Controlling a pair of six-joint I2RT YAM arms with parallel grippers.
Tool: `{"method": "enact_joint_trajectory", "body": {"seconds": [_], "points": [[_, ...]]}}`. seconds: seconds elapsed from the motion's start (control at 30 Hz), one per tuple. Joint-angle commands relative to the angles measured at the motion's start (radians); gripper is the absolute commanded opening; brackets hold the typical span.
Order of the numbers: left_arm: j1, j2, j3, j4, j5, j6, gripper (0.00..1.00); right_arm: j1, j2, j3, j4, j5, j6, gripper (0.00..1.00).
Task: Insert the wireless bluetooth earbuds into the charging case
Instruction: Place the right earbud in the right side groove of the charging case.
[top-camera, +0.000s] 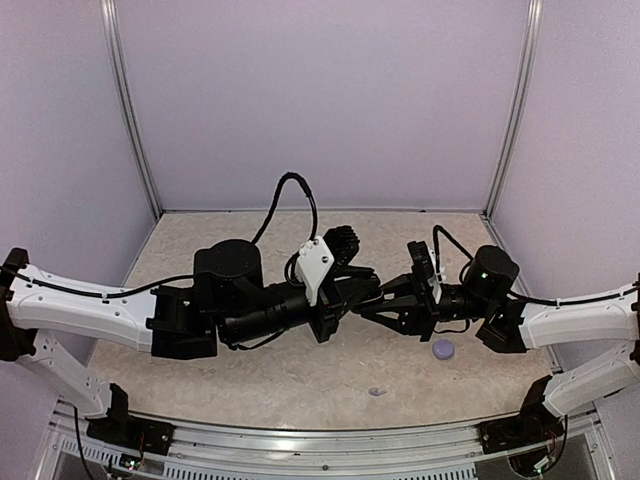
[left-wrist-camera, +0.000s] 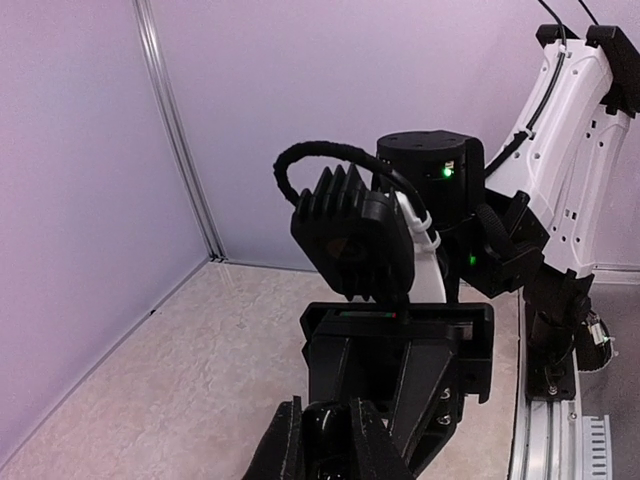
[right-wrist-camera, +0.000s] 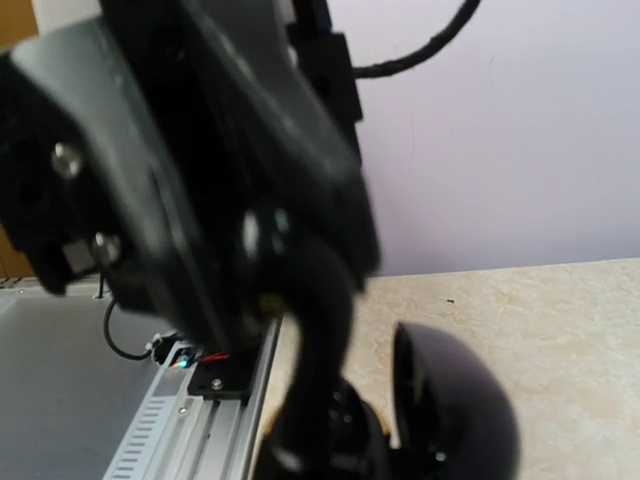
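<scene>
Marbled table (top-camera: 250, 380) under your arms: left fingers (top-camera: 362, 292) and right fingers (top-camera: 380, 312) meet tip to tip, both pinched nearly shut, contents unclear; bud (top-camera: 377, 391) lies loose.

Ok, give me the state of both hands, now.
Left hand: closed; what it holds, if anything, cannot be told.
Right hand: closed; what it holds, if anything, cannot be told.

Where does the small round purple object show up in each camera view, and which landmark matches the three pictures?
Top external: the round purple object lies on the table, lower right of centre, just nearer than the right arm.
Left wrist: not in it.
Right wrist: not in it.
Shared landmark: the metal rail at the table's near edge: bottom here, lower right in left wrist, lower left in right wrist.
</scene>
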Motion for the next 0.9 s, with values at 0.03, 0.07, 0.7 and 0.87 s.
{"method": "enact_joint_trajectory", "body": {"seconds": [0.03, 0.07, 0.7, 0.87], "points": [[-0.007, 0.031, 0.031, -0.006, -0.022, 0.007, 0.02, 0.007, -0.005, 0.01, 0.021, 0.006, 0.015, 0.0], [-0.008, 0.036, 0.035, -0.009, -0.021, 0.008, 0.02, 0.007, -0.007, 0.009, 0.02, 0.006, 0.015, 0.0], [-0.005, 0.057, 0.045, -0.081, -0.045, 0.013, 0.02, 0.008, -0.032, 0.011, -0.001, 0.005, -0.006, 0.0], [-0.004, 0.076, 0.075, -0.154, -0.034, 0.012, 0.03, 0.007, -0.036, 0.014, -0.008, 0.009, -0.009, 0.0]]}}
